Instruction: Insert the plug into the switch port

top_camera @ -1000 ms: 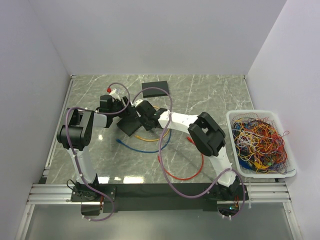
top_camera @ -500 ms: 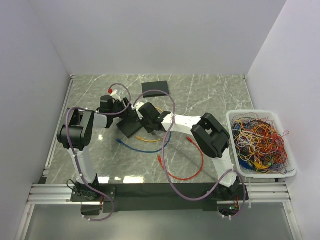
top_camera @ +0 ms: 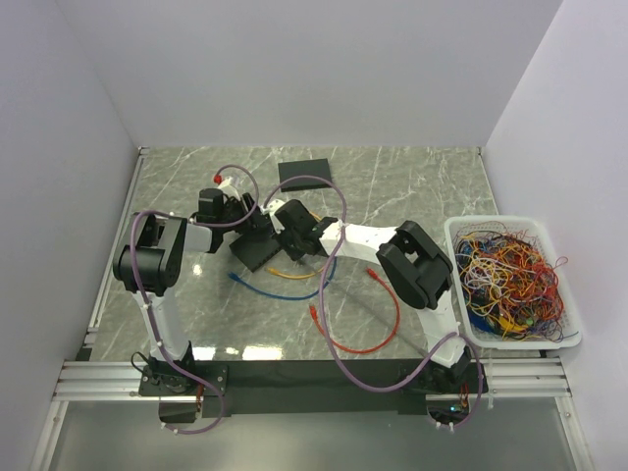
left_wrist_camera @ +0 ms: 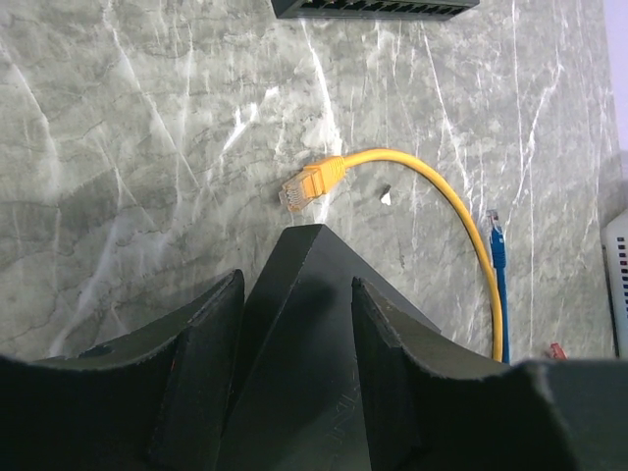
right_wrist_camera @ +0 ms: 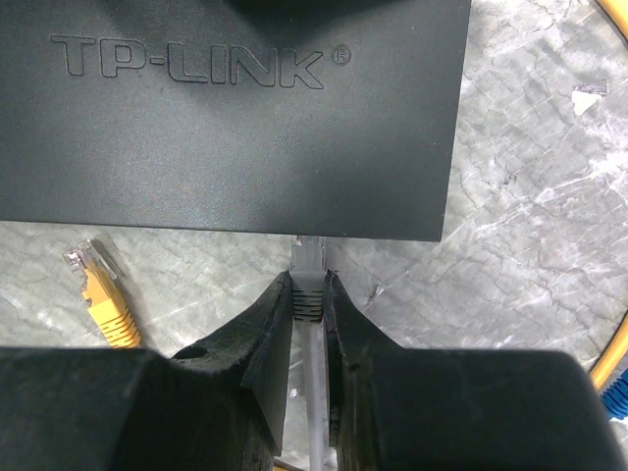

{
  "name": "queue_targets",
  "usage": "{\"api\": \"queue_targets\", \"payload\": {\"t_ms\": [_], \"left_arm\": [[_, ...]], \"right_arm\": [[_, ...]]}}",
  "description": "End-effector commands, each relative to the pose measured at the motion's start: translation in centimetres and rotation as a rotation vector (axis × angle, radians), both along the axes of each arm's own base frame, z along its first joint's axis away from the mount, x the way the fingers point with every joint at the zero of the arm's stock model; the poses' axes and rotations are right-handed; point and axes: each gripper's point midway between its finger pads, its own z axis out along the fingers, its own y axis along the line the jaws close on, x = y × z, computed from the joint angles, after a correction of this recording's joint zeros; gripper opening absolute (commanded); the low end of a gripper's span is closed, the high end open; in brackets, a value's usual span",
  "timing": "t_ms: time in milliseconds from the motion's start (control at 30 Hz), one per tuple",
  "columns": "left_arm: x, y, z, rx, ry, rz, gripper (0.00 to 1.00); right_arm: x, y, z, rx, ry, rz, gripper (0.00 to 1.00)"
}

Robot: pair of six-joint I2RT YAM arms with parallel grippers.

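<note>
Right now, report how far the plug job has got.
Done: the right gripper is clamped on the grey plug, its tip at the edge of the switch. In hand: the left gripper straddles a switch corner; firm contact is unclear. To do: pushing the plug home; nothing shows it seated.

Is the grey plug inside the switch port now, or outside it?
Mostly outside: the grey plug, pinched by the right gripper, only meets the switch edge. Whether its tip entered is hidden.
</note>
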Motion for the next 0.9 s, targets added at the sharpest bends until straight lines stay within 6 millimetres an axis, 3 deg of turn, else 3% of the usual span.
{"api": "queue_targets", "payload": {"t_ms": [0,133,400,533,733,867], "left_arm": [[-2.8,-3.0,-1.2,-0.031,0.069,-0.106,0.53],[-3.1,-3.3,-1.7,-0.037,0.087,-0.113,0.53],[-4.4,-3.9,-2.6,-0.056,0.121,-0.130,0.52],[-4.7,-4.1,-2.6,-0.049,0.122,-0.136,0.52],[-5.4,-4.5,-3.3,-0.046,0.139,-0.143,0.53],[-6.1,-4.8,-4.1,-0.073,0.166,-0.157,0.52]], "right_arm": [[1.4,1.7,2.1,0.083,-0.055,0.005,0.00],[1.6,2.0,2.3,0.098,-0.057,0.001,0.00],[2.3,4.1,4.7,0.207,-0.078,-0.005,0.00],[2.7,5.0,4.5,0.239,-0.067,-0.009,0.00],[4.2,6.3,6.6,0.308,-0.106,-0.038,0.00],[5.9,7.8,9.2,0.381,-0.163,-0.040,0.00]]}}
